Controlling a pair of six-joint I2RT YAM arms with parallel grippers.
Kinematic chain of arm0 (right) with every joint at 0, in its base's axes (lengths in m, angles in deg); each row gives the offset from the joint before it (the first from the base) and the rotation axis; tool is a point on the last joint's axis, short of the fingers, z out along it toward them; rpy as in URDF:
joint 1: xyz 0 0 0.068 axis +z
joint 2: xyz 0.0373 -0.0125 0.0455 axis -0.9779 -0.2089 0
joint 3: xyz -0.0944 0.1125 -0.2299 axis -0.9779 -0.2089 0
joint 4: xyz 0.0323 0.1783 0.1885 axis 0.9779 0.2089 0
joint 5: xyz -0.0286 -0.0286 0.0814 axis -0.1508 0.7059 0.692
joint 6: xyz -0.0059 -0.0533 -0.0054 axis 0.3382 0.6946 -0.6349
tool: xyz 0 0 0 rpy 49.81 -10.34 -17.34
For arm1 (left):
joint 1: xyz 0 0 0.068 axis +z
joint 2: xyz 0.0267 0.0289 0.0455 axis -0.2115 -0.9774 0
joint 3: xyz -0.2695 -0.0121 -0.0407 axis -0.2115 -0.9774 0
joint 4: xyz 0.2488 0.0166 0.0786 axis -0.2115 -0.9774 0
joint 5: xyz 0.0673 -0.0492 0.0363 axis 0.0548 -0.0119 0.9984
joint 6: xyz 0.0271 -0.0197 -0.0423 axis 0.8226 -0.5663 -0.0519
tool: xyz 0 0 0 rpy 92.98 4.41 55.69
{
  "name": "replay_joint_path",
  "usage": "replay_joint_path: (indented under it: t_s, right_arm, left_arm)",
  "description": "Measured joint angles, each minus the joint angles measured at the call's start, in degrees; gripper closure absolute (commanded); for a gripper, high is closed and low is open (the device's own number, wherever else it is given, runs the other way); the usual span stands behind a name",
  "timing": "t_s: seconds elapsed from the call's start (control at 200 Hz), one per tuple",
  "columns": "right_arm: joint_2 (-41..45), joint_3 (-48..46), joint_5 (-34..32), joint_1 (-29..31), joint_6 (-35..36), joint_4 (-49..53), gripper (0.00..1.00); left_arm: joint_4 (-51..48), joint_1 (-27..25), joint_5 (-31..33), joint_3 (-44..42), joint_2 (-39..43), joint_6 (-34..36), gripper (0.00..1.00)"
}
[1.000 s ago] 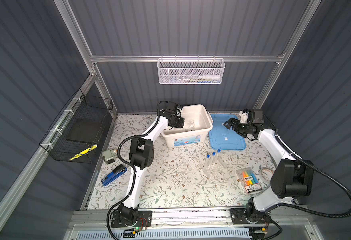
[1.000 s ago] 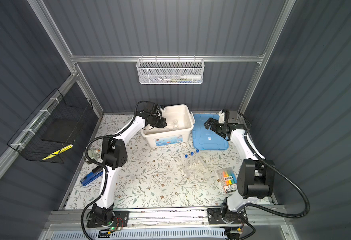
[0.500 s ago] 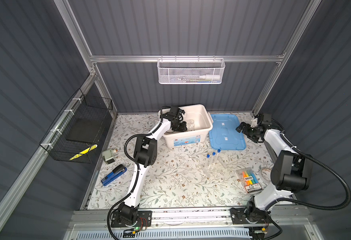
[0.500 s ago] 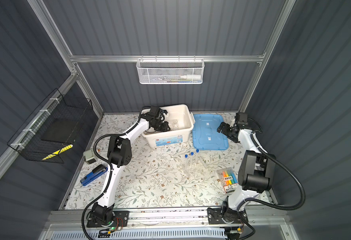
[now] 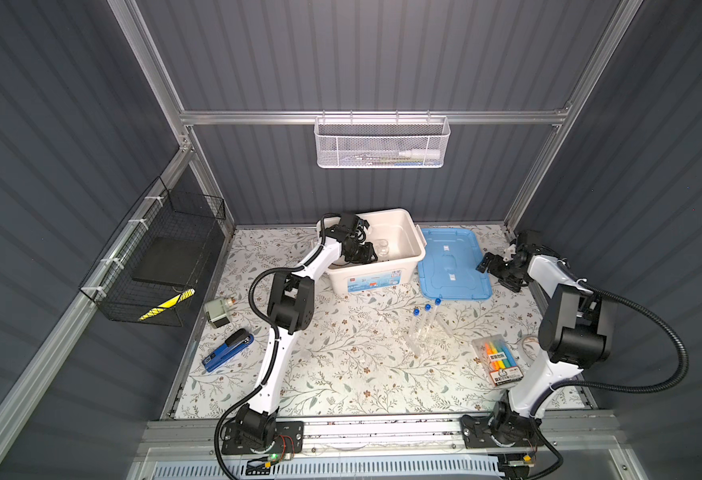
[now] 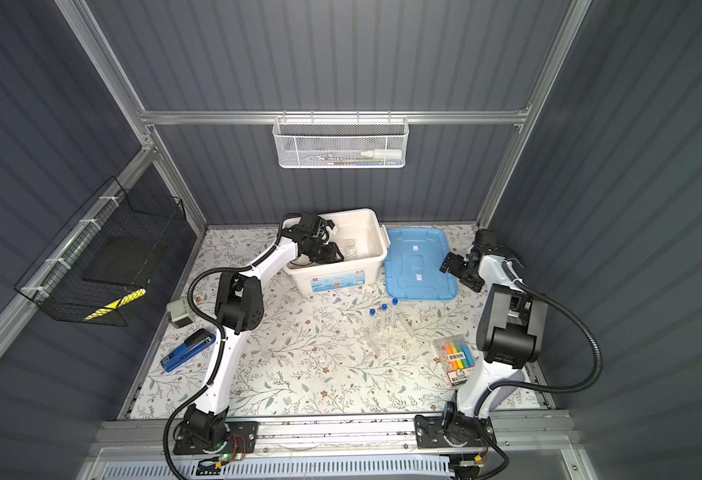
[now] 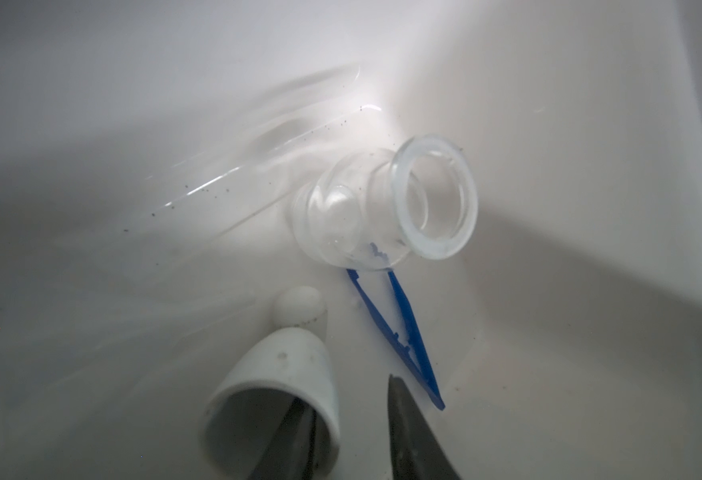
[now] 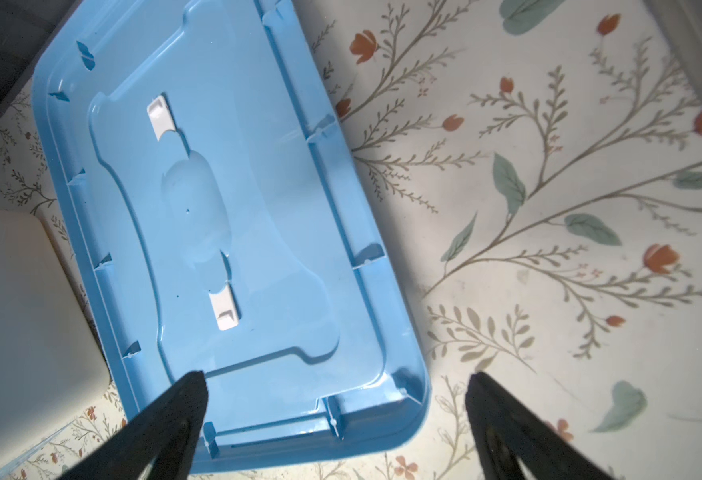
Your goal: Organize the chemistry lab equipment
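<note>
My left gripper (image 7: 345, 392) is down inside the white bin (image 5: 407, 220), open. One finger sits inside the small white cup (image 7: 274, 374), which lies on its side on the bin floor; the other finger stands clear of its wall. Beside the cup lie a white pestle (image 7: 299, 307), blue tweezers (image 7: 407, 332) and a small glass flask (image 7: 386, 208) tipped on its side. Three blue-capped test tubes (image 5: 426, 320) stand in a clear rack (image 5: 418, 338) mid-table. My right gripper (image 8: 335, 378) hangs open over a corner of the blue lid (image 8: 237, 208), holding nothing.
The blue lid (image 5: 451, 266) lies upside down right of the bin. A highlighter pack (image 5: 499, 361) lies front right, a blue stapler (image 5: 228, 350) and a grey device (image 5: 217, 311) at the left. A black wire basket (image 5: 154, 257) and a white mesh basket (image 5: 382, 143) hang on the walls.
My left gripper has sunk lower into the bin and its jaws have spread off the cup's wall. The right gripper has drawn back rightward across the lid, still open.
</note>
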Motion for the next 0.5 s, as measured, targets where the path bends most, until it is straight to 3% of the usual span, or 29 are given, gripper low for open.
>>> replay_joint_path:
  t_s: [0.12,0.5]
  right_arm:
    - [-1.8,1.8,0.0,-0.5,1.0,0.4,0.04]
    - [-7.3,7.7,0.2,-1.0,5.4,2.6,0.25]
  left_arm:
    - [1.0,0.0,-0.1,-0.3,0.0,-1.1,0.43]
    - [2.5,0.0,1.7,-2.8,1.9,-1.9,0.23]
